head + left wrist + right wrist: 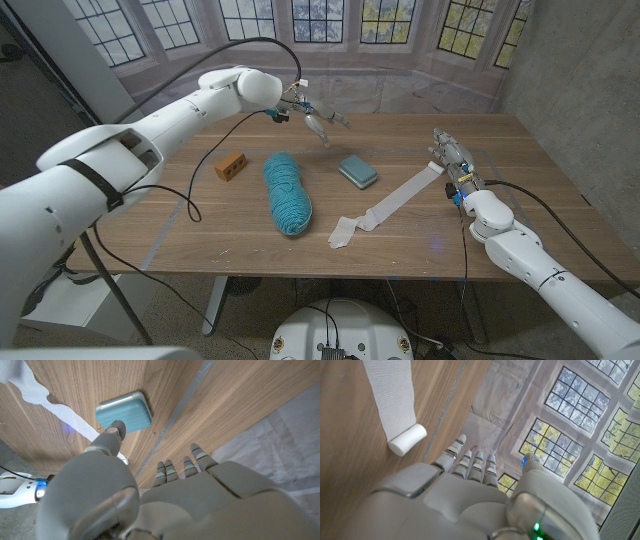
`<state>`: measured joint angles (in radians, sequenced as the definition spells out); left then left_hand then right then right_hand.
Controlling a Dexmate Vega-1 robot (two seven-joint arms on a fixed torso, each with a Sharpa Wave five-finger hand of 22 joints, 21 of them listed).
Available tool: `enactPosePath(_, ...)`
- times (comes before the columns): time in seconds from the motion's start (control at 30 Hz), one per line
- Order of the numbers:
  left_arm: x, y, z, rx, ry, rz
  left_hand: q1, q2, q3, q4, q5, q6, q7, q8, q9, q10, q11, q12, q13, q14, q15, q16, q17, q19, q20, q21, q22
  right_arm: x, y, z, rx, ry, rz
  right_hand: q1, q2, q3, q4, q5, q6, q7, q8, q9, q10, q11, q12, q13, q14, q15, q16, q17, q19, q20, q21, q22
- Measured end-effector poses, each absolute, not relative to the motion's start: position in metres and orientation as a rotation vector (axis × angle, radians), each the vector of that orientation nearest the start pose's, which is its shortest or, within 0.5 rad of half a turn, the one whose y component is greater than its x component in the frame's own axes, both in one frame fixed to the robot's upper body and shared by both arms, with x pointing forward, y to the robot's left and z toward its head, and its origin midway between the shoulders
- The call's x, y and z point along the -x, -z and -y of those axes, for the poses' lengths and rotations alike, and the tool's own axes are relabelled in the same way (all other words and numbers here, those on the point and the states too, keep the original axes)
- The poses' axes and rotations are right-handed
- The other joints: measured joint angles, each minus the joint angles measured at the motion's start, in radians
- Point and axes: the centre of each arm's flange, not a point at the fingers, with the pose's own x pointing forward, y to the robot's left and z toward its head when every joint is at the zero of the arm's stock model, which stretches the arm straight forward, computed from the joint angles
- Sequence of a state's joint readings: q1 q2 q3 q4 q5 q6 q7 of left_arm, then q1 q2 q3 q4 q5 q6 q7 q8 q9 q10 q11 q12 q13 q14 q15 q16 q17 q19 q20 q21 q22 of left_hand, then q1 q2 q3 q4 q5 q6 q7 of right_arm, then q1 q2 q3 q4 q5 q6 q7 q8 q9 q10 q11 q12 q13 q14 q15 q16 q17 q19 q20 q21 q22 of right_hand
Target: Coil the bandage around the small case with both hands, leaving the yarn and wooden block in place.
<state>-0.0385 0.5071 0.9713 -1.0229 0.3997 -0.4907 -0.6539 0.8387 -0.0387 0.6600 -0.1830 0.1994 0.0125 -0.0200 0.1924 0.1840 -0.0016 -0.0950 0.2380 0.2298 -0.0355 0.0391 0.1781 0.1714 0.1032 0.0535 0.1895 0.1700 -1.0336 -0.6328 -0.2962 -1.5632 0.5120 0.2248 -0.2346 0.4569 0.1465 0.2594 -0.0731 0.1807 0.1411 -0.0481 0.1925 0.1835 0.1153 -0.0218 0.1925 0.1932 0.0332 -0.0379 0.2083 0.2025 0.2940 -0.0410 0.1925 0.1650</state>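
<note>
A small teal case (357, 171) lies mid-table, also seen from the left wrist as the case (124, 411). A white bandage (390, 206) runs from a crumpled loose end near the front edge to its roll (436, 168) at the right; the roll (407, 440) shows in the right wrist view. My left hand (318, 124) hovers above the table behind the case, fingers apart, holding nothing. My right hand (452, 160) stands just beside the roll, fingers extended, not gripping it. Teal yarn (287, 192) and a wooden block (231, 166) lie to the left.
The wooden table (520, 150) ends close to my right arm on the right. A black cable (190, 190) loops over the left part of the table near the block. Windows stand behind the far edge.
</note>
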Motion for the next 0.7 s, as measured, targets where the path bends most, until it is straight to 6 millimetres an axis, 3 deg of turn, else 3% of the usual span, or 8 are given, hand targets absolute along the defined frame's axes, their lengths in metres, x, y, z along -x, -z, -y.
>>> enactPosePath(0.7,-0.658,-0.171,-0.107,-1.921,0.767,0.698,0.034,-0.020,-0.015,0.001,-0.015,-0.018,0.011,-0.005,0.000,-0.017,0.009,0.008,0.005,-0.002,0.002,0.000,0.003,-0.001,-0.009,0.000,0.000,-0.593,0.055,0.321,0.059,0.006,0.606,0.000,0.000,0.000,-0.009,0.000,0.000,0.000,0.000,0.000,0.000,0.000,0.004,0.000,0.009,0.002,0.000,0.000,0.007,0.000,0.000,0.000)
